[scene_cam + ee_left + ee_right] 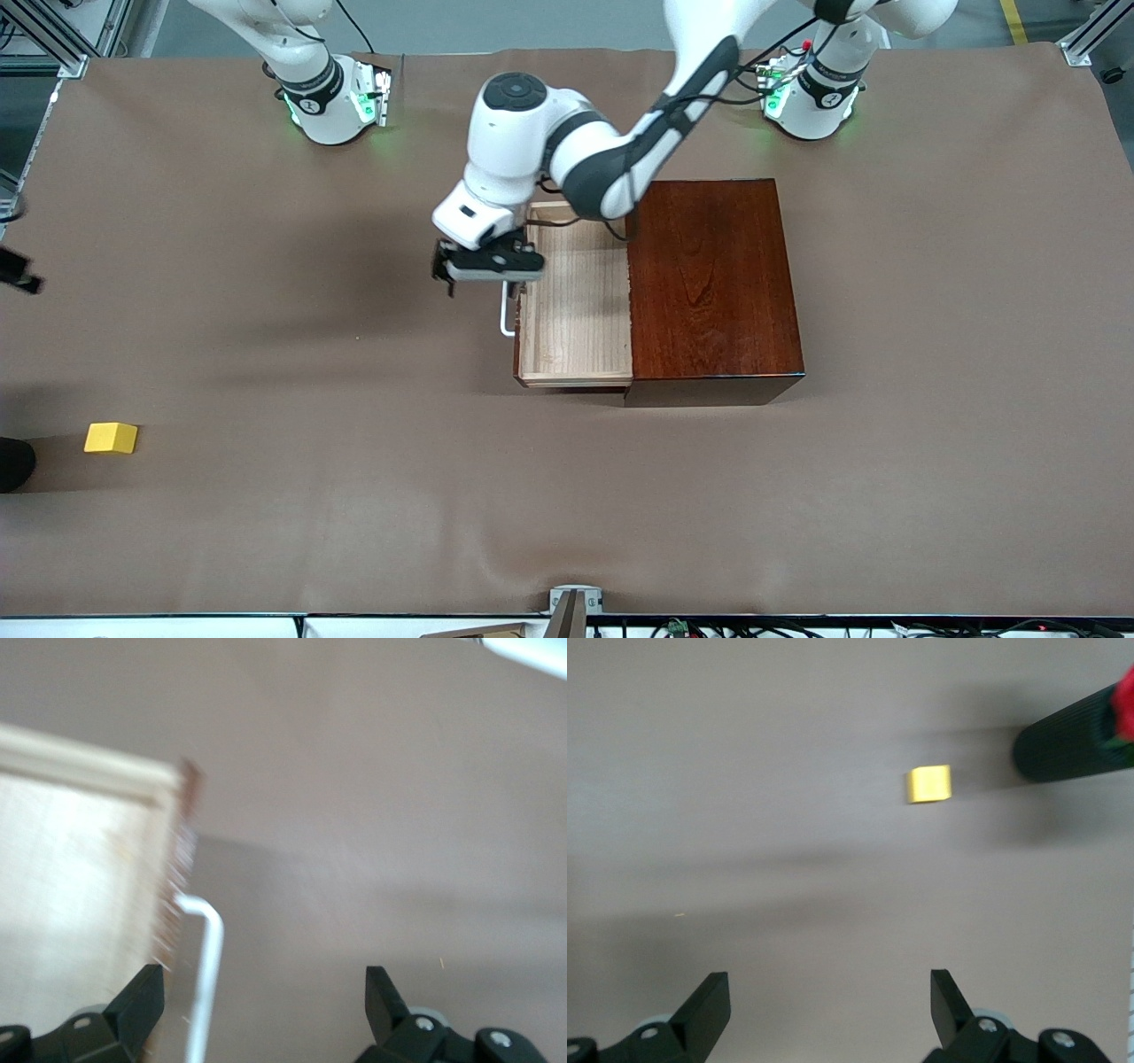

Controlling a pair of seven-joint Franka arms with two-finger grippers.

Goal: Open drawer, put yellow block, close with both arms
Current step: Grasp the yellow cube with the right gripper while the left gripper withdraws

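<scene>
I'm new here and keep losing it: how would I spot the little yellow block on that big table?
Start at the dark wooden box with its drawer pulled open. Look toward the right arm's end of the table, nearer the front camera. The yellow block lies near a dark cup there, bright on the brown cover.

- Plain matte brown desk [266, 354] throughout.
- Bright yellow, plain-faced yellow block [111, 438].
- Glossy dark reddish mahogany box [713, 283], grain streaks on top.
- Pale light-wood drawer [576, 301], fine straight grain; white handle [506, 312].
- White arms with dark grey joints; black left pincer [483, 263] and right pincer [830, 1014].
</scene>
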